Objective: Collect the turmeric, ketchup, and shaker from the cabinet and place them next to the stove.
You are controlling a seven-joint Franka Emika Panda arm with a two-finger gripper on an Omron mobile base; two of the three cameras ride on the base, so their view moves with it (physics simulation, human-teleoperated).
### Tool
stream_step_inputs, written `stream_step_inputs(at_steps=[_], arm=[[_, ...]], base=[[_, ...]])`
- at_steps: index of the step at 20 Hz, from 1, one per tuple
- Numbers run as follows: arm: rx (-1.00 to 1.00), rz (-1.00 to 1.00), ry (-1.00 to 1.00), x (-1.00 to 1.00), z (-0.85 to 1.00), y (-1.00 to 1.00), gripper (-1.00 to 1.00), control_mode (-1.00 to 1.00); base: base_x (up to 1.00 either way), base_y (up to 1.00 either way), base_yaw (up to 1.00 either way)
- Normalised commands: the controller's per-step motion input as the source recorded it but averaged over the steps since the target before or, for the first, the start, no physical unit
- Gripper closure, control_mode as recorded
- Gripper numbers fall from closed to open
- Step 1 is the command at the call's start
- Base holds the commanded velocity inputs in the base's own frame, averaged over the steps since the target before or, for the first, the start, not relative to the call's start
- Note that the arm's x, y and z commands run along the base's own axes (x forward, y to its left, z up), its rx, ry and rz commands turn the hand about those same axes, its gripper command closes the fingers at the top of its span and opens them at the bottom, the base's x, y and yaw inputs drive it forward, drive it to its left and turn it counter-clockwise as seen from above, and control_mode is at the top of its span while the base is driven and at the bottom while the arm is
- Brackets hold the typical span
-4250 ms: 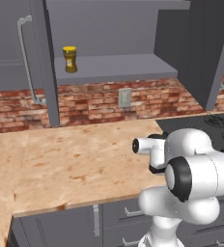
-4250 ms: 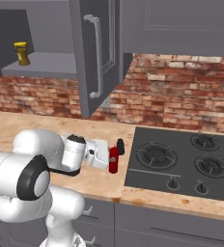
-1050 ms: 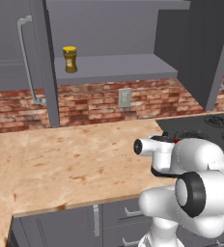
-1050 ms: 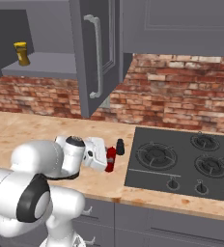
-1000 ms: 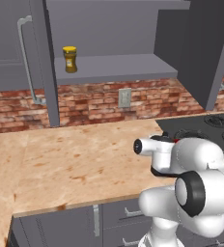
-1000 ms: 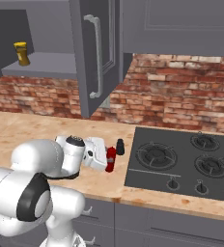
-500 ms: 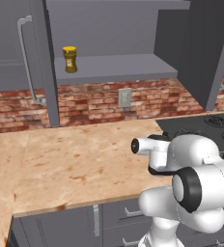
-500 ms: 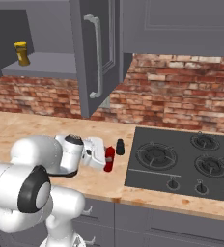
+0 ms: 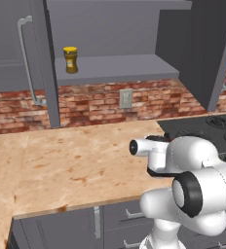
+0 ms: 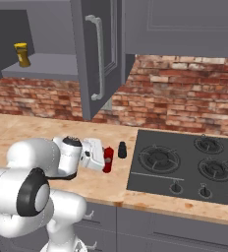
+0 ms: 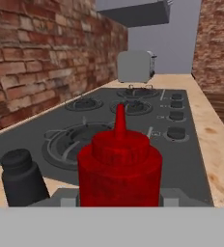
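The ketchup (image 10: 107, 159) is clamped between the narrowly set jaws of the pincer (image 10: 106, 157), beside the shaker (image 10: 121, 150) on the counter (image 10: 27, 129).

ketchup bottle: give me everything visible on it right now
The ketchup is a glossy red squeeze bottle that looks like plastic, with a round body and a thin pointed cap. It stands upright at the counter's edge beside the stove, clamped in the gripper, whose jaws are shut on its body. The black shaker stands just beside it, apart; whether the ketchup's base rests on the counter can't be told.
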Motion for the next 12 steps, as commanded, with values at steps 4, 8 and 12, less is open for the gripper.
stream_step_inputs(at_steps=[4,8,12], arm=[[0.0,-0.01,-0.18,0.0,-0.28,0.14,-1.0,-1.0],[0.0,-0.01,-0.17,0.0,-0.26,0.06,-1.0,-1.0],[-0.01,-0.02,-0.16,-0.01,-0.29,0.08,-1.0,-1.0]], base=[[0.0,0.0,0.0],[0.0,0.0,0.0],[0.0,0.0,0.0]])
